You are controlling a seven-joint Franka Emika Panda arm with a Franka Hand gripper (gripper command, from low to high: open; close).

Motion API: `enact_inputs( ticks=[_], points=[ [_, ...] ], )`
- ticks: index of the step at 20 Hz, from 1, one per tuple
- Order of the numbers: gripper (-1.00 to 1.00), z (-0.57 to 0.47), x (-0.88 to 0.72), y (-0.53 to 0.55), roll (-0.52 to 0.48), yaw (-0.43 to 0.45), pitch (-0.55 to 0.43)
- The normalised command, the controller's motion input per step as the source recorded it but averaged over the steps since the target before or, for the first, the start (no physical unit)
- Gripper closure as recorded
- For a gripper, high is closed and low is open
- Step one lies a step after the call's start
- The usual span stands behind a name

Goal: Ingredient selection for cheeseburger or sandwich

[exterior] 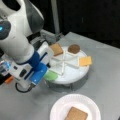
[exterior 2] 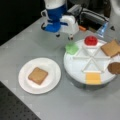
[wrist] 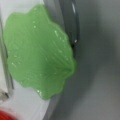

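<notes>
Basically we saw the gripper (exterior 2: 64,37) hovering above the lettuce piece (wrist: 37,52), jaws open; we judged it light, thin, floppy, best pinched at its overhanging edge.

Two opposed, raised front views sharing tray (exterior: 72,72) and plate (exterior 2: 50,65); wrist view close above lettuce (wrist: 37,52).

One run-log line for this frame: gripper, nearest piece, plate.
gripper: above tray edge | nearest: green lettuce piece, overhanging the tray's rim | plate: one bread square
</notes>
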Motion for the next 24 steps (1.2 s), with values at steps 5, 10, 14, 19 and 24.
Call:
enact_inputs(
  ticks=[5, 10, 14, 19, 24],
  points=[
    [-1.0, -0.19, -0.05, 0.02, 0.393, -0.1, -0.118],
    [-1.0, -0.17, 0.03, 0.0, 0.371, -0.066, -0.126],
    [-1.0, -0.16, 0.06, -0.04, 0.337, -0.032, -0.123],
    [-1.0, -0.11, 0.05, -0.11, 0.296, 0.008, -0.1],
    [-1.0, -0.08, 0.04, -0.13, 0.332, 0.052, -0.092]
  ],
)
